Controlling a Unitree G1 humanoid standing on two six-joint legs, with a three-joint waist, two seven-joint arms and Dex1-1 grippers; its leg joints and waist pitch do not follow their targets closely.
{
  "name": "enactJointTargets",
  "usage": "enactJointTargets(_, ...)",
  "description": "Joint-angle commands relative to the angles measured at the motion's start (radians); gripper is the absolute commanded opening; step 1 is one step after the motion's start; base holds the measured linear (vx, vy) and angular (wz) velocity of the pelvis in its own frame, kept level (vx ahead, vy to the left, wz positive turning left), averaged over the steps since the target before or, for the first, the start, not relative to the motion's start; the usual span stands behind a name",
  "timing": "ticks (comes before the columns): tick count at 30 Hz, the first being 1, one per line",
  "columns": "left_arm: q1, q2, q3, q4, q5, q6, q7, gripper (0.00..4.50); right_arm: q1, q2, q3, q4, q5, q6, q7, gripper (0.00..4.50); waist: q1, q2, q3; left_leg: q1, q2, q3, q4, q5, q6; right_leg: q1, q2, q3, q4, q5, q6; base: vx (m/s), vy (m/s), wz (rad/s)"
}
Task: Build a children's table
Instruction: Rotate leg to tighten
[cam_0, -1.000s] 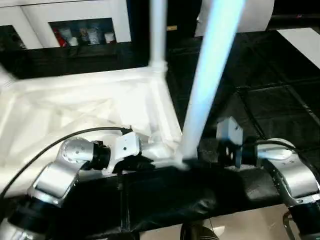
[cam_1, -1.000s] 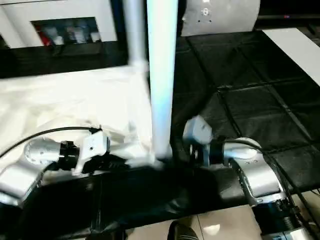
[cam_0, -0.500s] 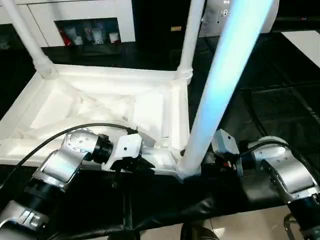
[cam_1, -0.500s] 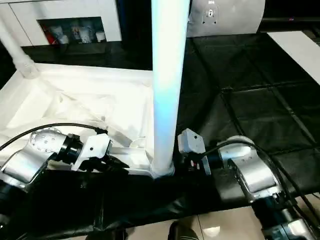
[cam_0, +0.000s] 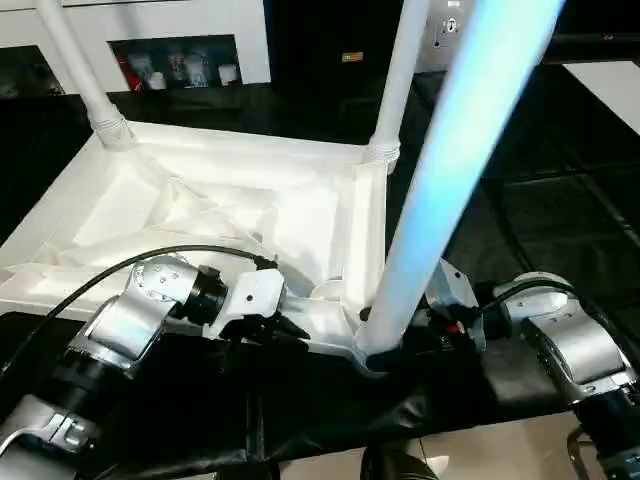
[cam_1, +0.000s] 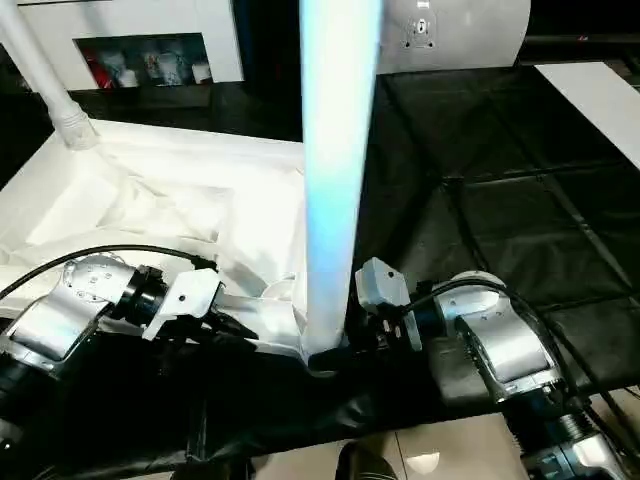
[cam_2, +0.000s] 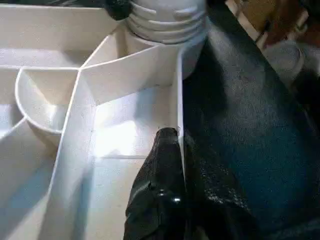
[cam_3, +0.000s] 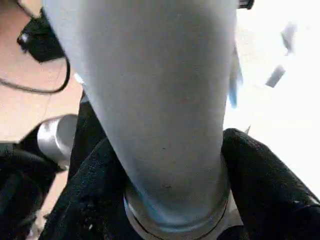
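Observation:
The children's table lies upside down on the black cover, its ribbed white top facing up. Two white legs stand in the far corner sockets. A third leg rises from the near right corner socket, close to the camera. My left gripper is shut on the thin near rim wall of the top, just left of that corner. My right gripper grips the base of the near leg, one black finger pressed on each side of the tube.
The black-covered work table stretches to the right and back. A white cabinet with small items on a shelf stands behind. A pale rounded panel and a flat white board lie at the back right. Beige floor shows below the front edge.
The table top has shifted to the right and turned, bringing its far left leg into view. My right gripper's fingers have closed in around the base of the near leg. The left gripper holds as before.

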Motion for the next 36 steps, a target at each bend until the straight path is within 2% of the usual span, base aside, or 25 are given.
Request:
enactJointTargets(1, 0.023, -0.025, 0.028, -0.075, -0.019, 0.070, 0.103, 0.00, 0.033, 0.046, 0.011, -0.045, 0.030, 0.077, -0.091, 2.61, -0.006, -0.002, -0.066, 0.022, 0.061, -0.023, -0.066, -0.171, 0.083, 0.046, -0.081, 0.048, -0.063, -0.194, -0.251, 0.000, 0.000, 0.00)
enactJointTargets(2, 0.037, -0.031, 0.040, -0.099, -0.012, 0.103, 0.145, 0.00, 0.043, 0.066, 0.003, -0.056, 0.032, 0.099, -0.139, 2.60, -0.008, -0.002, -0.066, 0.022, 0.064, -0.025, -0.068, -0.174, 0.075, 0.047, -0.081, 0.049, -0.062, -0.199, -0.250, 0.000, 0.000, 0.00)
enactJointTargets(3, 0.055, -0.041, 0.053, -0.133, -0.006, 0.154, 0.193, 0.00, 0.055, 0.095, -0.006, -0.069, 0.030, 0.111, -0.194, 2.59, -0.012, 0.000, -0.060, 0.023, 0.061, -0.025, -0.071, -0.203, 0.064, 0.043, -0.081, 0.049, -0.070, -0.247, -0.241, 0.000, 0.000, 0.00)
enactJointTargets(4, 0.066, -0.055, 0.064, -0.157, -0.006, 0.189, 0.229, 0.00, 0.059, 0.118, -0.011, -0.075, 0.025, 0.131, -0.238, 2.58, -0.014, -0.003, -0.061, 0.021, 0.059, -0.026, -0.071, -0.209, 0.056, 0.046, -0.083, 0.050, -0.070, -0.270, -0.233, 0.000, 0.000, 0.00)
enactJointTargets(5, 0.071, -0.061, 0.069, -0.166, -0.005, 0.203, 0.243, 0.00, 0.061, 0.127, -0.013, -0.078, 0.023, 0.140, -0.255, 2.58, -0.023, -0.006, -0.057, 0.015, 0.057, -0.031, -0.077, -0.215, 0.041, 0.050, -0.084, 0.047, -0.073, -0.316, -0.218, 0.000, 0.000, 0.00)
enactJointTargets(6, 0.084, -0.091, 0.084, -0.205, -0.014, 0.260, 0.292, 0.00, 0.060, 0.167, -0.021, -0.076, 0.014, 0.161, -0.320, 2.57, -0.031, -0.001, -0.058, 0.023, 0.057, -0.030, -0.077, -0.234, 0.028, 0.043, -0.083, 0.049, -0.078, -0.349, -0.206, 0.000, 0.000, 0.00)
enactJointTargets(7, 0.095, -0.117, 0.096, -0.239, -0.016, 0.307, 0.334, 0.00, 0.060, 0.200, -0.028, -0.077, 0.008, 0.183, -0.371, 2.57, -0.043, -0.005, -0.056, 0.019, 0.057, -0.032, -0.079, -0.239, 0.019, 0.045, -0.081, 0.049, -0.077, -0.350, -0.205, 0.000, 0.000, 0.00)
enactJointTargets(8, 0.105, -0.153, 0.105, -0.276, -0.006, 0.353, 0.390, 0.00, 0.060, 0.242, -0.034, -0.078, -0.010, 0.203, -0.437, 2.56, -0.046, -0.005, -0.055, 0.019, 0.056, -0.032, -0.079, -0.245, 0.019, 0.043, -0.082, 0.049, -0.079, -0.357, -0.204, 0.000, 0.000, 0.00)
enactJointTargets(9, 0.113, -0.194, 0.112, -0.306, 0.008, 0.400, 0.450, 0.00, 0.058, 0.287, -0.041, -0.079, -0.024, 0.228, -0.505, 2.56, -0.056, -0.010, -0.055, 0.015, 0.053, -0.035, -0.079, -0.247, 0.016, 0.046, -0.081, 0.048, -0.081, -0.374, -0.193, 0.000, 0.000, 0.00)
enactJointTargets(12, 0.117, -0.283, 0.120, -0.351, 0.047, 0.485, 0.584, 0.00, 0.050, 0.383, -0.062, -0.083, -0.036, 0.287, -0.645, 2.56, -0.067, -0.008, -0.054, 0.020, 0.053, -0.031, -0.077, -0.236, 0.016, 0.037, -0.079, 0.052, -0.087, -0.386, -0.181, 0.000, 0.000, 0.00)
enactJointTargets(13, 0.114, -0.319, 0.121, -0.359, 0.064, 0.509, 0.630, 0.00, 0.043, 0.423, -0.075, -0.076, -0.041, 0.304, -0.703, 2.56, -0.067, -0.009, -0.055, 0.021, 0.051, -0.031, -0.075, -0.235, 0.017, 0.037, -0.079, 0.051, -0.088, -0.388, -0.177, 0.000, 0.000, 0.00)
enactJointTargets(17, 0.085, -0.479, 0.126, -0.358, 0.138, 0.569, 0.841, 0.00, 0.014, 0.570, -0.119, -0.038, -0.104, 0.325, -0.969, 2.55, -0.072, -0.010, -0.062, 0.019, 0.048, -0.027, -0.072, -0.177, 0.028, 0.038, -0.074, 0.053, -0.083, -0.290, -0.181, 0.000, 0.000, 0.00)
enactJointTargets(20, 0.065, -0.538, 0.104, -0.350, 0.190, 0.592, 0.930, 0.00, 0.002, 0.622, -0.125, -0.027, -0.156, 0.313, -1.068, 2.55, -0.072, -0.008, -0.068, 0.016, 0.045, -0.025, -0.068, -0.135, 0.045, 0.043, -0.072, 0.053, -0.075, -0.202, -0.184, 0.000, 0.000, 0.00)
enactJointTargets(21, 0.060, -0.550, 0.099, -0.347, 0.202, 0.597, 0.947, 0.00, -0.001, 0.630, -0.129, -0.023, -0.173, 0.295, -1.091, 2.55, -0.070, -0.008, -0.070, 0.015, 0.045, -0.025, -0.066, -0.117, 0.056, 0.045, -0.071, 0.052, -0.072, -0.160, -0.185, 0.000, 0.000, 0.00)
enactJointTargets(22, 0.058, -0.555, 0.097, -0.346, 0.206, 0.600, 0.953, 0.00, -0.003, 0.629, -0.130, -0.020, -0.183, 0.277, -1.100, 2.55, -0.067, -0.002, -0.075, 0.016, 0.044, -0.025, -0.064, -0.102, 0.060, 0.048, -0.071, 0.051, -0.067, -0.131, -0.190, 0.000, 0.000, 0.00)
enactJointTargets(24, 0.053, -0.559, 0.087, -0.347, 0.216, 0.608, 0.955, 0.00, -0.003, 0.618, -0.129, -0.018, -0.207, 0.226, -1.113, 3.10, -0.063, -0.005, -0.077, 0.012, 0.042, -0.023, -0.060, -0.063, 0.086, 0.054, -0.069, 0.050, -0.059, -0.029, -0.209, 0.000, 0.000, 0.00)
enactJointTargets(27, 0.064, -0.523, 0.068, -0.351, 0.228, 0.597, 0.920, 0.00, 0.012, 0.599, -0.144, -0.027, -0.202, 0.205, -1.104, 3.29, -0.058, -0.004, -0.079, 0.007, 0.041, -0.023, -0.056, -0.035, 0.114, 0.058, -0.069, 0.048, -0.052, 0.032, -0.219, 0.000, 0.000, 0.00)
enactJointTargets(29, 0.067, -0.518, 0.068, -0.352, 0.227, 0.596, 0.915, 0.00, 0.013, 0.593, -0.144, -0.028, -0.203, 0.202, -1.102, 3.62, -0.060, -0.005, -0.077, 0.006, 0.041, -0.024, -0.057, -0.059, 0.112, 0.059, -0.071, 0.047, -0.056, -0.002, -0.219, 0.000, 0.000, 0.00)
enactJointTargets(31, 0.082, -0.461, 0.065, -0.361, 0.215, 0.576, 0.861, 0.00, 0.027, 0.542, -0.152, -0.046, -0.190, 0.163, -1.036, 3.77, -0.059, 0.001, -0.079, 0.011, 0.042, -0.025, -0.057, -0.088, 0.104, 0.058, -0.072, 0.047, -0.060, -0.056, -0.215, 0.000, 0.000, 0.00)
enactJointTargets(32, 0.087, -0.443, 0.066, -0.362, 0.207, 0.563, 0.839, 0.00, 0.032, 0.522, -0.155, -0.054, -0.182, 0.150, -1.007, 3.77, -0.061, -0.003, -0.078, 0.010, 0.043, -0.024, -0.057, -0.098, 0.101, 0.059, -0.071, 0.048, -0.061, -0.067, -0.211, 0.000, 0.000, 0.00)
enactJointTargets(36, 0.108, -0.357, 0.059, -0.361, 0.177, 0.502, 0.734, 0.00, 0.044, 0.421, -0.157, -0.067, -0.160, 0.096, -0.871, 4.22, -0.058, -0.001, -0.077, 0.012, 0.044, -0.023, -0.055, -0.099, 0.102, 0.057, -0.070, 0.048, -0.060, -0.073, -0.217, 0.000, 0.000, 0.00)
